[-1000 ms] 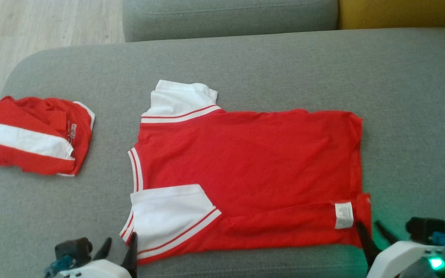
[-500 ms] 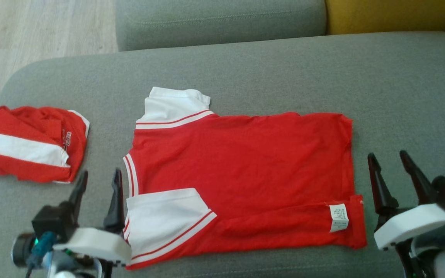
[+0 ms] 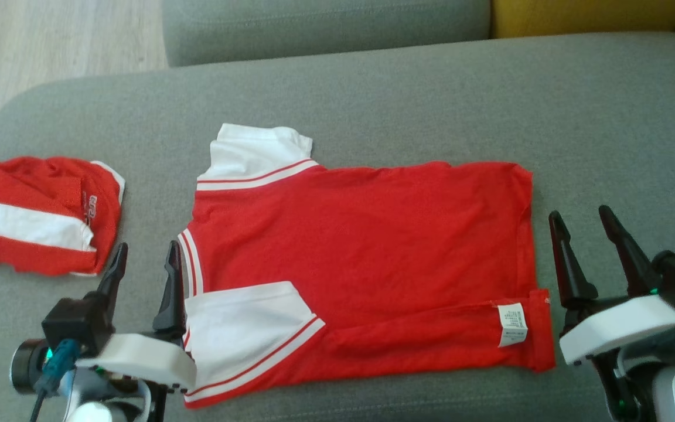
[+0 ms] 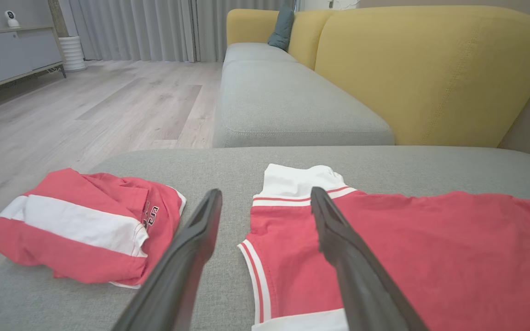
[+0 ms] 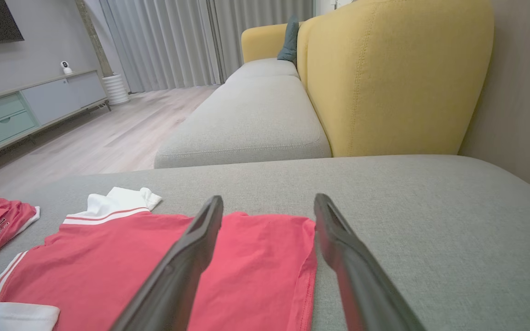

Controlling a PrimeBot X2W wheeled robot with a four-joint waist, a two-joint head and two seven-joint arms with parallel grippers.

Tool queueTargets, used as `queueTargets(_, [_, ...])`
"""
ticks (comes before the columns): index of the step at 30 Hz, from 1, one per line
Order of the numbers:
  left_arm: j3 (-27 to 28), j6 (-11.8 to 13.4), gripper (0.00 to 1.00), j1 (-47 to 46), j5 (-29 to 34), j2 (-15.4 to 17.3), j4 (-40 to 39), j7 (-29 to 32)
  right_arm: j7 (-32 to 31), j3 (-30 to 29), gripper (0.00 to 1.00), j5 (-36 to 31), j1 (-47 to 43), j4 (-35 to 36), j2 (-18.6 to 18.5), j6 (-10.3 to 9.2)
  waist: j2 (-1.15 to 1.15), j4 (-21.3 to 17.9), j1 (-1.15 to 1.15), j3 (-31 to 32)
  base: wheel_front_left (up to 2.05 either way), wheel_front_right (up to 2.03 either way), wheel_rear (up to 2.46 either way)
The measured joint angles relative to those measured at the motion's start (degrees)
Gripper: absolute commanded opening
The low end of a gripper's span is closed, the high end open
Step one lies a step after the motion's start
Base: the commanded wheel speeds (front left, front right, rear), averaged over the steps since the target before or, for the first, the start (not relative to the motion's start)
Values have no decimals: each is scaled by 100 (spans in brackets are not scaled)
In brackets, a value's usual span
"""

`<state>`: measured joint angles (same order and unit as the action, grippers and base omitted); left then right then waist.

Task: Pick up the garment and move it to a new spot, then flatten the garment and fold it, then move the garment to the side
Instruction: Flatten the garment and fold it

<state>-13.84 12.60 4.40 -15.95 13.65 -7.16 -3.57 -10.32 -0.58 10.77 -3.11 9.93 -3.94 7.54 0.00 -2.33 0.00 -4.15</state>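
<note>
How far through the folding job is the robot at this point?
Done: the shirt lies spread flat on the sofa cushion, its near long edge turned over so the label shows. In hand: nothing. The left gripper and right gripper stand open at either end. Left: the remaining folds and the move aside.

Scene is lit evenly by soft daylight, diffused through the curtains (image 4: 131,27) at the far end in both wrist views; only faint shadows are cast by the fingers (image 3: 566,264) on the sofa (image 3: 372,99). Head view is rendered soft and slightly hazy, with the shirt (image 3: 367,258) shown in heavily saturated red, whereas it is washed toward pink in the wrist views. Wide-angle bending is noted at the wrist-view edges, and the near finger bases at the bottom are blurred, while the far room is kept sharp.
</note>
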Motion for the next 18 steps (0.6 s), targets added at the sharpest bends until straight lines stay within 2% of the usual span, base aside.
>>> queueTargets(3, [-35,-42,100,-58,-13,-2,60,5,35,0,100,1,79,19,15,0,0,6,0,-124,0,0,0])
queueTargets(6, [-175,-213,100,-465,-34,-24,272,75,52,-2,100,33,188,48,22,0,0,15,0,-322,0,0,0])
queueTargets(8, [-249,-419,100,-998,-134,-88,587,105,58,12,100,33,296,52,24,0,0,18,0,-502,0,0,0])
queueTargets(9, [-249,-419,100,-998,-134,-88,587,105,58,12,100,33,296,52,24,0,0,18,0,-502,0,0,0])
queueTargets(18, [-410,-1126,100,-3800,-303,-344,2820,198,172,286,100,78,923,16,22,0,0,-152,2,-1510,0,0,0])
